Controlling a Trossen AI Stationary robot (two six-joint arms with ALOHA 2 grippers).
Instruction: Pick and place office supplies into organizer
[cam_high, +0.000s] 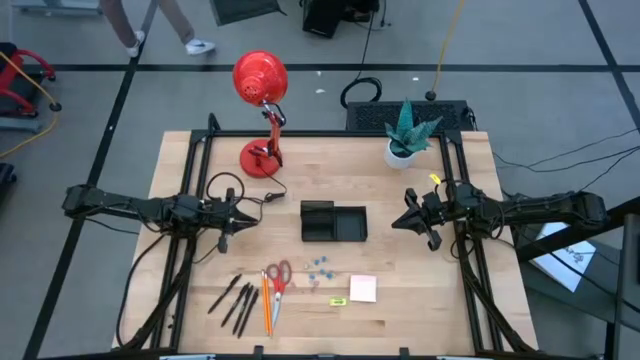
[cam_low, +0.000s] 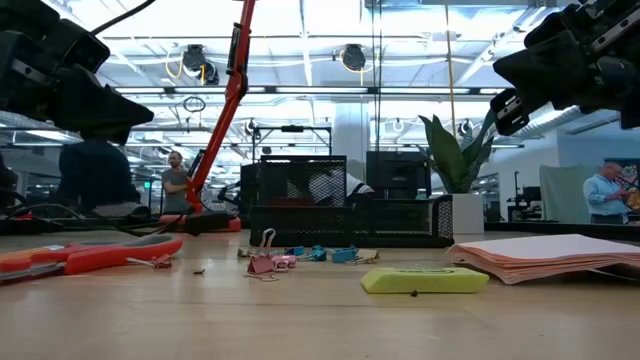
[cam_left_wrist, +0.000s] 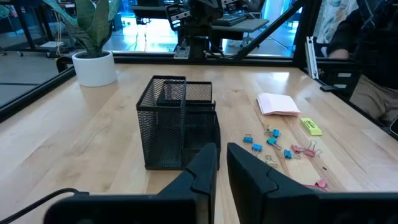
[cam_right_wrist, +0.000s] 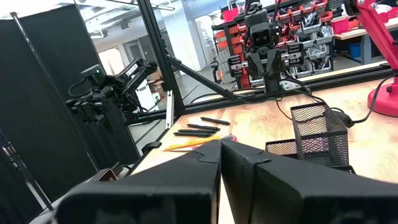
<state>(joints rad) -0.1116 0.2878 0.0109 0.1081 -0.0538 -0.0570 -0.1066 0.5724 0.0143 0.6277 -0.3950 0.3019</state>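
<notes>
Mesh organizer stands mid-table; pens, pencils, scissors, clips and sticky pad lie near the front edge. Red lamp and potted plant stand at the back edge. Left gripper nearly closed, right gripper closed, both empty, flanking the organizer

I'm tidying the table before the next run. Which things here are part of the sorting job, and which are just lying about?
Part of the job:
mesh organizer
black pens
orange pencils
scissors
blue clips
pink sticky pad
yellow piece

Just lying about:
red desk lamp
potted plant
</notes>
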